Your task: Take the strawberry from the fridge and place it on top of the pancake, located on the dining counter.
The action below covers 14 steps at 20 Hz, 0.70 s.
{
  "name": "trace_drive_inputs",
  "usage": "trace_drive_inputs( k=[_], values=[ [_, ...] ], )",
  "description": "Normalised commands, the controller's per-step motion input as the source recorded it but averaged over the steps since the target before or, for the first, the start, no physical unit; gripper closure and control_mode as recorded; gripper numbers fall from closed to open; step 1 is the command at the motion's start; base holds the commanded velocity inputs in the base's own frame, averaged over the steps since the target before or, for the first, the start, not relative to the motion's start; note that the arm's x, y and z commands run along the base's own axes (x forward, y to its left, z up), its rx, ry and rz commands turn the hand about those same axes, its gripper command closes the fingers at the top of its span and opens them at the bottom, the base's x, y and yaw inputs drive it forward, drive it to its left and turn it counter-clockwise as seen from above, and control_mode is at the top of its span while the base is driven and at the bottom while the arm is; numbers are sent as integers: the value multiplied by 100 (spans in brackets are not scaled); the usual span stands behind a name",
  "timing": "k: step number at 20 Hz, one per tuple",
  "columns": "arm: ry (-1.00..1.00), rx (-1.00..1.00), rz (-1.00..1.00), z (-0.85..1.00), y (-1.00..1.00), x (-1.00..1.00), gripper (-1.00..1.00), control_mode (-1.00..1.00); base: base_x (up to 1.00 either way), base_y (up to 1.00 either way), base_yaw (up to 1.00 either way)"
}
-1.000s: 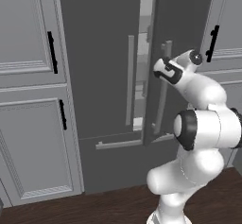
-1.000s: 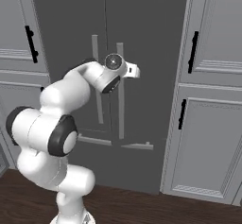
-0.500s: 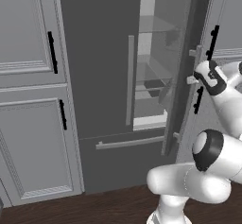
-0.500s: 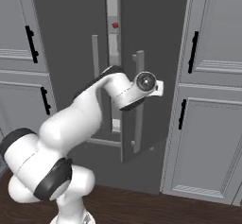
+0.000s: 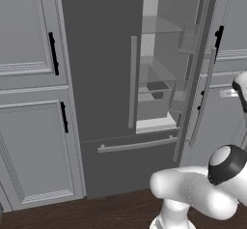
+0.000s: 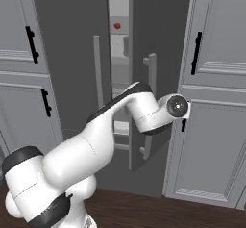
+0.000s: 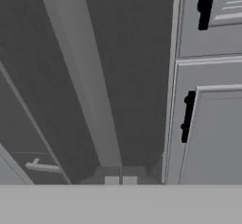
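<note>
The tall dark grey fridge [image 5: 96,78] stands ahead with its right door [image 5: 205,73] swung open onto pale glass shelves [image 5: 157,85]. In the right base view the strawberry [image 6: 117,26] is a tiny red dot high in the gap between the doors. My gripper [image 7: 120,180] is shut, its fingertips pressed together at the foot of the door's long silver handle [image 7: 80,76]. My white hand [image 6: 177,107] sits right of that handle [image 6: 151,102], in front of the open door. The pancake and the dining counter are out of view.
Light grey panelled cabinets with black handles flank the fridge on the left [image 5: 29,126] and right [image 6: 211,126]. The bottom drawer has a horizontal handle [image 5: 137,144]. Dark wood floor [image 5: 72,216] runs below. My arm [image 6: 96,145] crosses in front of the fridge.
The right fridge door has swung from barely ajar to wide open. My hand has moved right with it, and the jaws have closed fully.
</note>
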Motion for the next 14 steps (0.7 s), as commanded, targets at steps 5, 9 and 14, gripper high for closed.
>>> trace_drive_inputs(
  k=[5, 9, 14],
  values=[
    [15, -15, -2, 7, 54, -18, -100, -100, 0, 0, 0],
    [43, -44, 0, 34, 100, 4, -100, -100, 0, 0, 0],
    [36, -55, -4, 12, 100, -4, -100, -100, 0, 0, 0]
  ],
)
